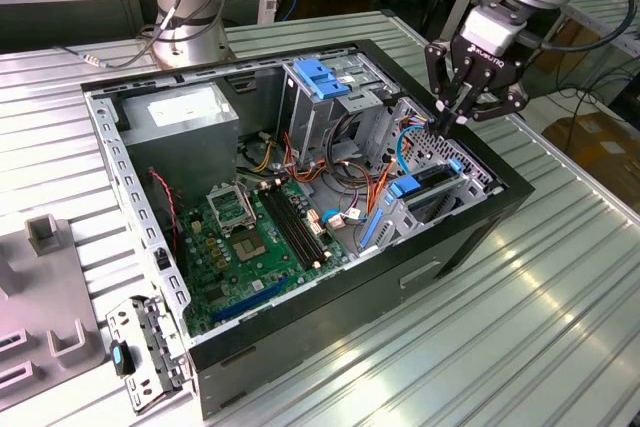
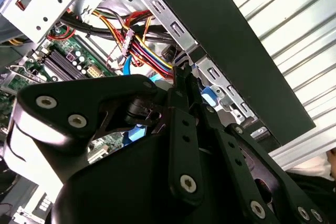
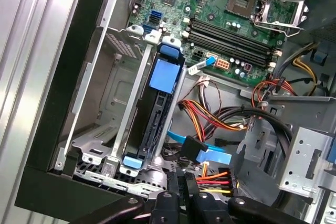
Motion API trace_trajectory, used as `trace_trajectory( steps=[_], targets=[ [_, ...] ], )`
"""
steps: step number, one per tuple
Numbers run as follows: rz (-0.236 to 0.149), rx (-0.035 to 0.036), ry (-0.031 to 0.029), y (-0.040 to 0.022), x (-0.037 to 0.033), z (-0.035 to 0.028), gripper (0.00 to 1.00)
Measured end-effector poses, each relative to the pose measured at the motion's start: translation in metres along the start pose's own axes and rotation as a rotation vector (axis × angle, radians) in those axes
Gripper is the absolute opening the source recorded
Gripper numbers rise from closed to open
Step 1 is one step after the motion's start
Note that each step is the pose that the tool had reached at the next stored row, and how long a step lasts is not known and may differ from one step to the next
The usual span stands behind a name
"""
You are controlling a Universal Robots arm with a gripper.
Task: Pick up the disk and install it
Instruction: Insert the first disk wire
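Note:
The disk stands on edge in the metal bay at the case's front corner, a dark slab between blue side rails with blue end tabs. In the exterior view the disk sits low in that bay, towards the view's right. My gripper hangs just above the bay's far end, close to the case wall, with its black fingers nearly shut on something thin. In both wrist views the gripper shows the same nearly shut fingers, a short way above the disk's end tab and the cables.
The open black case lies on a ribbed metal table. Inside are the green motherboard, a tall grey cage with a light-blue latch, a power supply and loose coloured cables. A second arm's base stands behind.

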State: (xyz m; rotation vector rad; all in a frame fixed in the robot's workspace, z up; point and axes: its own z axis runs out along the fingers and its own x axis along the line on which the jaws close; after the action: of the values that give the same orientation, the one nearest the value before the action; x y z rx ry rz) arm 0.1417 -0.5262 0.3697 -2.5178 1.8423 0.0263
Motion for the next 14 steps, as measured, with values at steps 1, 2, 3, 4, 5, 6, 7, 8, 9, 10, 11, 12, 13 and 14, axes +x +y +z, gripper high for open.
trace_trajectory(
  steps=[1, 2, 3, 4, 5, 6, 7, 8, 9, 10, 11, 12, 13, 14],
  targets=[
    [0.007, 0.0002, 0.0001, 0.0001, 0.0, 0.0001, 0.17],
    [0.014, 0.0003, 0.0002, 0.0002, 0.0, 0.0002, 0.17],
    [0.021, 0.0006, 0.0002, 0.0003, -0.0001, 0.0003, 0.17],
    [0.029, 0.0008, 0.0002, 0.0005, -0.0001, 0.0005, 0.17],
    [0.037, 0.001, 0.0002, 0.0007, -0.0002, 0.0006, 0.17],
    [0.044, 0.0012, 0.0001, 0.001, -0.0003, 0.0008, 0.17],
    [0.05, 0.0014, 0.0002, 0.0012, -0.0003, 0.0009, 0.17],
    [0.057, 0.0016, 0.0003, 0.0016, -0.0005, 0.001, 0.17],
    [0.062, 0.0016, 0.0005, 0.0019, -0.0006, 0.0011, 0.17],
    [0.068, 0.0018, 0.0004, 0.0027, -0.0008, 0.0016, 0.17],
    [0.072, 0.0019, 0.0005, 0.0039, -0.0012, 0.0019, 0.17],
    [0.073, 0.0023, 0.0006, 0.0055, -0.0015, 0.0021, 0.17],
    [0.073, 0.0028, 0.0008, 0.0071, -0.0017, 0.0023, 0.17],
    [0.073, 0.0034, 0.0009, 0.0083, -0.0018, 0.0025, 0.17]
  ],
)
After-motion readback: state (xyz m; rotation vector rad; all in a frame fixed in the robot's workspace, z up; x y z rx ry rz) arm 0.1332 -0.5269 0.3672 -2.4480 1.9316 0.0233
